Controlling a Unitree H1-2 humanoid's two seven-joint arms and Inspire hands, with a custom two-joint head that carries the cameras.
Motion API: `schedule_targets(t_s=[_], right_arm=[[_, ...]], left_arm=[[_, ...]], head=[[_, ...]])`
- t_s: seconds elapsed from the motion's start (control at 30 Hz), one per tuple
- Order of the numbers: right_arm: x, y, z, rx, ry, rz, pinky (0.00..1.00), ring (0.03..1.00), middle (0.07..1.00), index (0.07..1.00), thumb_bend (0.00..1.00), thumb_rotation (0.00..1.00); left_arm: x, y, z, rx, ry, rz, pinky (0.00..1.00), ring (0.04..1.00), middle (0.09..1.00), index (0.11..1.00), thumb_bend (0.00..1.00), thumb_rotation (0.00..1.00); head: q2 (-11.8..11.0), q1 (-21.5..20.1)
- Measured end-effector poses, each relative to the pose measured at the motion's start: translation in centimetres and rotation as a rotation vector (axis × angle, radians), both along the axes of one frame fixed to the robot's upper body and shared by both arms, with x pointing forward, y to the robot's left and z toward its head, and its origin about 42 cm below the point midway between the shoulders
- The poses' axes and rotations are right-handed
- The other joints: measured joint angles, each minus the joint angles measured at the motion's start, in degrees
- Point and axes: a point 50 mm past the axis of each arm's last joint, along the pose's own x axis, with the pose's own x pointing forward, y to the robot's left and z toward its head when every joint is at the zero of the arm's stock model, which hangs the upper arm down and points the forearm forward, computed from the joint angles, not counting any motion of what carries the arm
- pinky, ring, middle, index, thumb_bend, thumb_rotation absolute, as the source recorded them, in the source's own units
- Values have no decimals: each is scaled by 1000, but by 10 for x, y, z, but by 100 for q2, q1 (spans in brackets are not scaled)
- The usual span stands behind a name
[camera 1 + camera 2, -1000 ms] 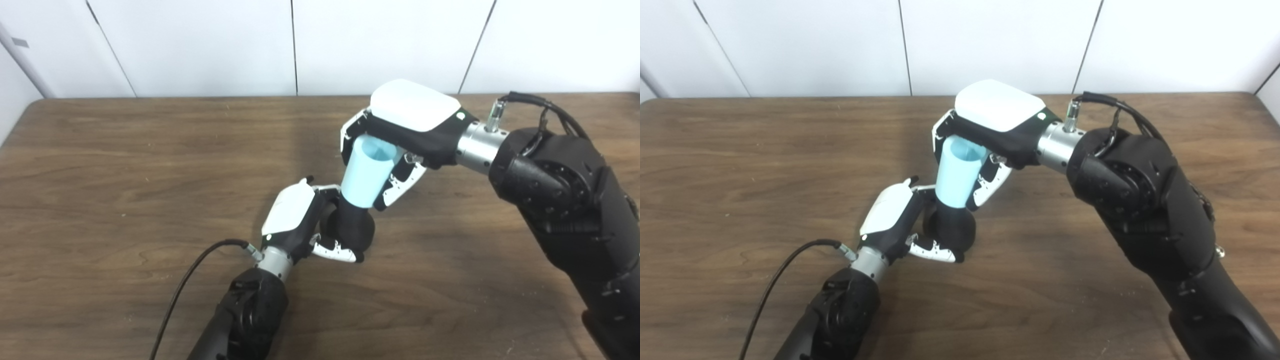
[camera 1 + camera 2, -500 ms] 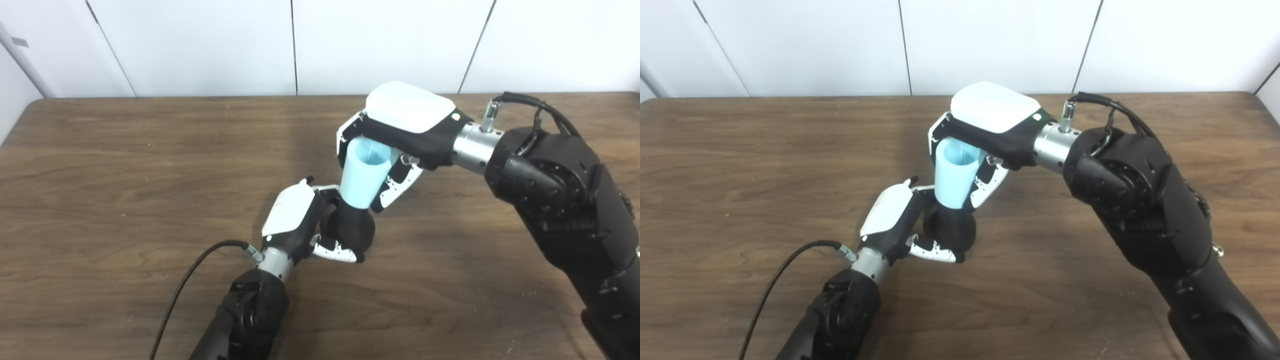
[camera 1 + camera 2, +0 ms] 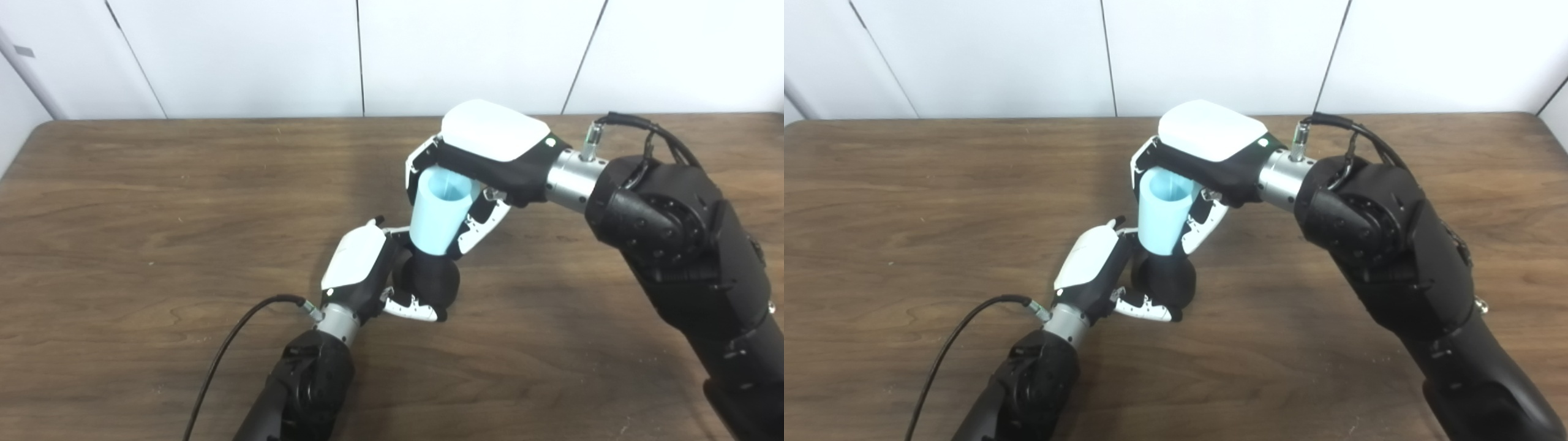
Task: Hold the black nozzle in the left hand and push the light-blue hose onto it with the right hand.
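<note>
White wall panels point(image 3: 245, 55) with dark vertical seams stand behind a dark wood-grain bench point(image 3: 122, 202) that fills the scene from edge to edge. At lower left of centre, a black cable point(image 3: 226, 349) loops up from the bottom edge to the wrist of the left arm, which rises from the bottom of the picture. The left hand point(image 3: 361, 269), white-backed with black palm, is wrapped around the black nozzle point(image 3: 432, 282), its fingers point(image 3: 413, 309) curled under and round the rounded body, which sits low, at or just above the bench surface; contact with the wood cannot be made out. Directly above, the light-blue hose point(image 3: 436, 211), a short tapering tube with its open mouth facing up and toward the camera, stands slightly tilted, its lower end meeting the top of the nozzle. How far the two overlap cannot be seen. The right hand point(image 3: 484, 159) grips the hose from above and behind, white back uppermost, fingers point(image 3: 478, 223) closed down its right side. To the right, its silver wrist joins the bulky black right arm, which runs down to the lower right corner, a black cable arching over it.
</note>
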Motion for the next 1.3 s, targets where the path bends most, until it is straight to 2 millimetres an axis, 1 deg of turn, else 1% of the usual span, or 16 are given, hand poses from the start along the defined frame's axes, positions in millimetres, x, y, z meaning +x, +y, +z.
schedule_targets(t_s=[0.23,0.3,0.67,0.77,1.03,1.17,1.3], right_arm=[[0,0,-6,-4,2,2,303,429,513,497,498,0],[0,0,-7,-4,2,2,304,428,512,496,498,0],[2,-4,-5,-32,-4,26,318,432,506,484,500,0],[3,-3,-2,-50,3,27,319,434,501,487,500,0],[2,-1,-3,-62,6,24,318,425,504,490,499,0],[1,0,-6,-65,-6,29,316,426,505,487,499,0],[2,1,-14,-63,5,27,315,428,505,486,500,0]], left_arm=[[0,0,0,-1,0,1,1000,781,542,444,515,0],[0,0,0,-1,1,1,1000,780,542,444,515,0],[0,-1,0,-1,-1,-1,1000,770,542,445,515,0],[0,-2,0,-2,0,-4,1000,772,543,444,514,0],[0,-2,0,-1,-1,-4,1000,759,541,445,515,0],[0,-2,0,2,-2,-3,1000,754,541,445,515,0],[0,-2,0,3,-3,-3,1000,754,541,445,515,0]], head=[[0,9],[35,9],[26,-17],[26,-18],[53,-9],[61,0],[70,0]])
